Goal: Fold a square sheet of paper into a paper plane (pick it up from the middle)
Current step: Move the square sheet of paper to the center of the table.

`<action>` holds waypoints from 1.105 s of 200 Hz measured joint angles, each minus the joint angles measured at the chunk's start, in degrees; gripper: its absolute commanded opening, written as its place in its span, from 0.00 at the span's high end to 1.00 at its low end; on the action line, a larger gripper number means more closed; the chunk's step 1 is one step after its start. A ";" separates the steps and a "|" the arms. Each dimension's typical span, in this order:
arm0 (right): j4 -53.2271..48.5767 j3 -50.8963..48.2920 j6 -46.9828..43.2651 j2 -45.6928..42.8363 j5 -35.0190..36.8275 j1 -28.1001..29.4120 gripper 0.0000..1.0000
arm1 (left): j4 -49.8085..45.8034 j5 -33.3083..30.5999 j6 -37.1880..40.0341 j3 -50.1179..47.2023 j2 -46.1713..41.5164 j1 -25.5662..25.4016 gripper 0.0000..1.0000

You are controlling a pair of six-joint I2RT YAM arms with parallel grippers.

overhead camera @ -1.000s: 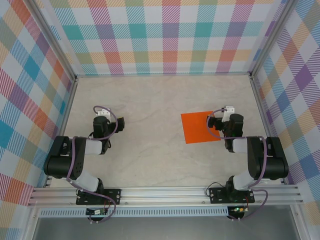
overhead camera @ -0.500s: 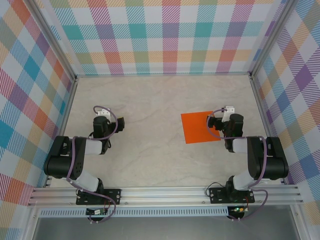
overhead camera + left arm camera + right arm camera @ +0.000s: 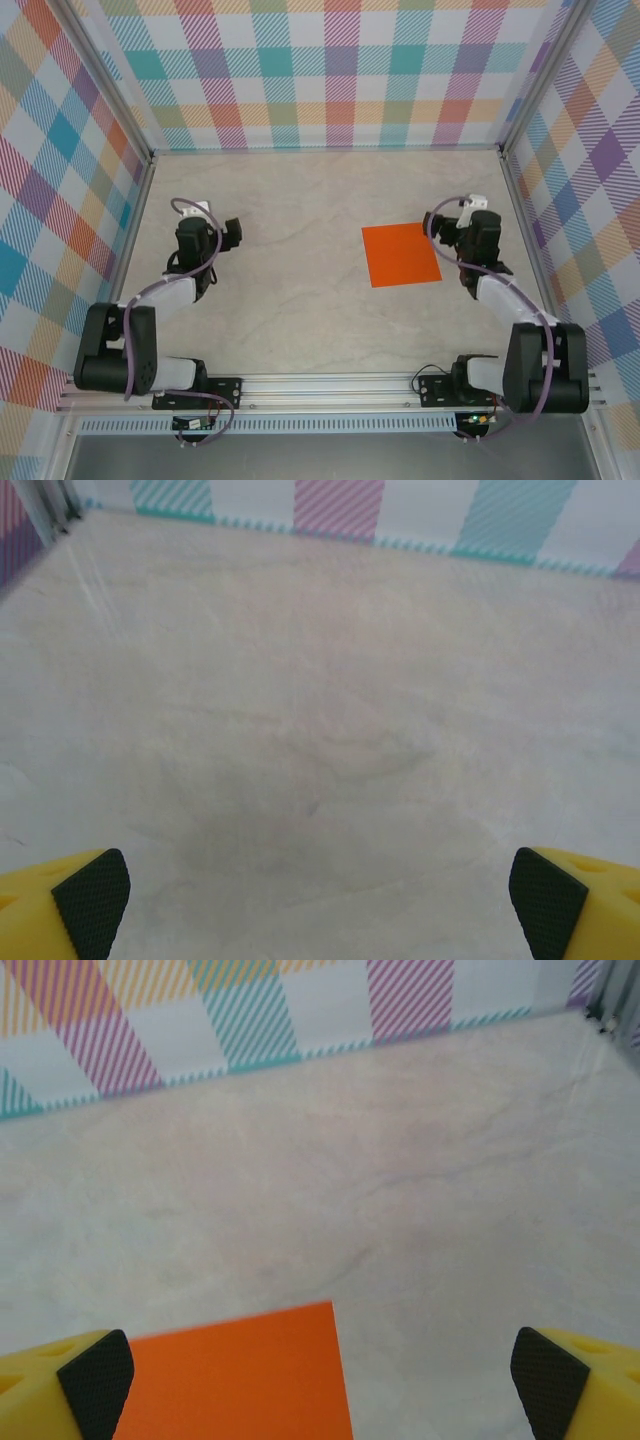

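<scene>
The left gripper (image 3: 320, 895) and right gripper (image 3: 322, 1370) gaped wide and empty — the right just beside the flat square sheet of paper (image 3: 401, 254), likely for a middle pickup.

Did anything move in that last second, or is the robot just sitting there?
The right tool swung forward and off the right edge of the paper, and is now beside it. The left tool moved slightly forward too. Nothing was grabbed or let go: both tools stay open and empty. The paper lies flat, unmoved.
</scene>
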 measured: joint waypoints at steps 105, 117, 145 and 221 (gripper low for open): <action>-30.08 11.87 27.69 9.81 -18.97 6.95 0.00 | -27.96 12.15 -15.06 15.04 -3.23 -0.04 0.00; -30.53 11.98 28.76 11.93 -19.37 8.20 0.00 | -29.38 13.27 -15.87 15.58 -2.19 -0.04 0.00; -31.98 14.45 30.16 19.82 -19.34 9.38 0.00 | -31.58 14.88 -16.57 16.28 0.00 -0.04 0.00; -32.70 21.20 30.97 30.27 -17.64 12.37 0.00 | -34.07 16.17 -17.40 17.57 2.14 -0.26 0.00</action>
